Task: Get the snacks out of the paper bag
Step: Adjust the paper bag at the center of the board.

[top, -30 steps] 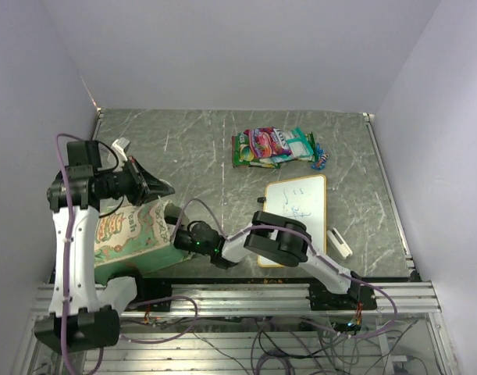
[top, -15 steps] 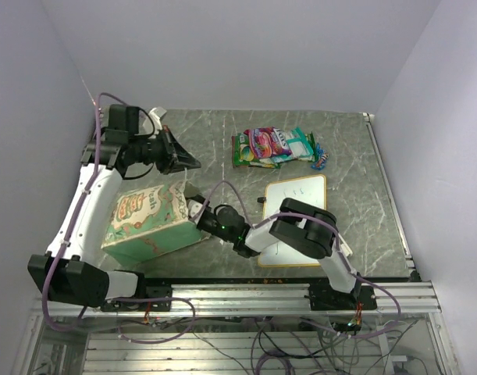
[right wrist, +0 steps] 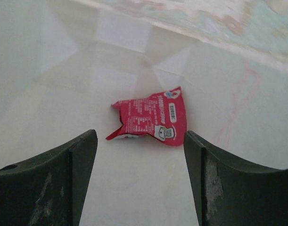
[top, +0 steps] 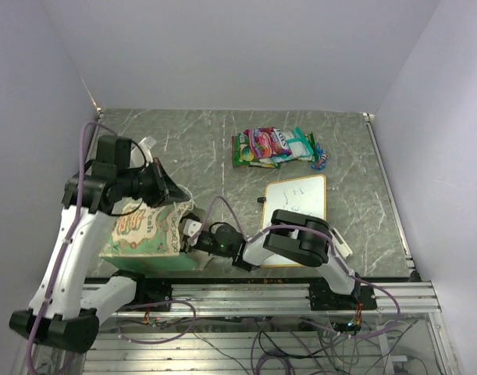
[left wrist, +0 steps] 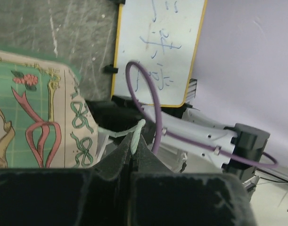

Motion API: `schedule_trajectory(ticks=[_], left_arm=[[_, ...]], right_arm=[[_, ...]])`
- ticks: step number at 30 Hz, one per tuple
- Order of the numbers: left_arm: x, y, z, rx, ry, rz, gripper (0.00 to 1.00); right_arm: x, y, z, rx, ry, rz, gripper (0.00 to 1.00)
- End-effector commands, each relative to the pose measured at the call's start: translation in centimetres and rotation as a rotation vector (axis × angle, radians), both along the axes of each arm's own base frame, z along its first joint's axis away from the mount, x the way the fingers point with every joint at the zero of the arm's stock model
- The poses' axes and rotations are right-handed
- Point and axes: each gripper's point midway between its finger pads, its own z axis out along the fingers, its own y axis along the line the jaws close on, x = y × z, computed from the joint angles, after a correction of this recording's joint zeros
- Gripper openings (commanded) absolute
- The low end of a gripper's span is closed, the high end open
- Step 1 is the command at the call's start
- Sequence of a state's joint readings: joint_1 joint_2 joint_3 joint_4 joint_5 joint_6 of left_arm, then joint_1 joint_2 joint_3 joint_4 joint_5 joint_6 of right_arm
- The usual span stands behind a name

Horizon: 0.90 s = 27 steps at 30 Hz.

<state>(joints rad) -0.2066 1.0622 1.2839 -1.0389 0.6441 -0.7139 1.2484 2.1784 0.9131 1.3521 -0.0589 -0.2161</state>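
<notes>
- The left fingers [left wrist: 133, 157] are pressed together, pinching the thin string handle [left wrist: 140, 127] of the paper bag [left wrist: 35, 108], whose patterned side lies just left of them.
- The right fingers [right wrist: 140, 148] are spread inside the bag; a red snack packet [right wrist: 151, 121] lies just ahead, between their tips.
- The other snack packets [top: 273, 147] are piled on the surface [top: 199, 148], well apart from both.

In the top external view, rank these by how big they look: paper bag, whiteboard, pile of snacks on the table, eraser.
1. paper bag and whiteboard: these look about alike and both are partly hidden, so I can't rank one over the other.
2. pile of snacks
3. eraser, clearly the smallest
</notes>
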Motion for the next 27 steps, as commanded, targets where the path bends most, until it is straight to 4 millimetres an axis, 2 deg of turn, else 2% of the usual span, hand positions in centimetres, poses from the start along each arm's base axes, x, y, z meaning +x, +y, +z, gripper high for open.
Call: schedule_trajectory(ticks=[1, 4, 7, 10, 13, 16, 19, 23, 26, 27], left_arm=[[-3.0, 1.9, -1.9, 0.102, 0.046, 0.048, 0.07], [-3.7, 2.8, -3.4, 0.148, 0.07, 0.077, 0.07], [-2.5, 2.8, -3.6, 0.145, 0.057, 0.113, 0.07], [0.9, 2.2, -2.3, 0.146, 0.0, 0.117, 0.07], [6.3, 1.8, -0.2, 0.192, -0.068, 0.112, 0.07], [10.7, 1.3, 3.2, 0.216, -0.158, 0.093, 0.07], [13.1, -0.3, 6.3, 0.15, -0.234, 0.046, 0.07], [13.2, -2.8, 8.9, -0.012, -0.275, -0.027, 0.07], [11.7, -3.7, 10.5, -0.104, -0.316, -0.054, 0.07], [11.0, -3.7, 10.4, -0.111, -0.314, -0.055, 0.07]], right_arm=[[1.6, -0.4, 0.0, 0.026, 0.008, -0.044, 0.74], [2.9, -1.4, -0.4, 0.008, 0.008, -0.072, 0.74], [4.0, -1.9, -0.5, -0.015, -0.019, -0.078, 0.73], [4.9, -2.2, -0.1, -0.011, -0.027, -0.077, 0.73], [6.0, -2.5, 0.8, -0.015, -0.035, -0.093, 0.73], [6.5, -3.0, 2.3, -0.044, -0.043, -0.102, 0.73], [6.6, -4.0, 4.3, -0.054, -0.037, -0.109, 0.72], [6.7, -5.9, 6.3, -0.065, -0.029, -0.13, 0.72], [6.4, -7.1, 8.6, -0.073, -0.032, -0.148, 0.72], [6.2, -7.4, 9.0, -0.071, -0.016, -0.142, 0.71]])
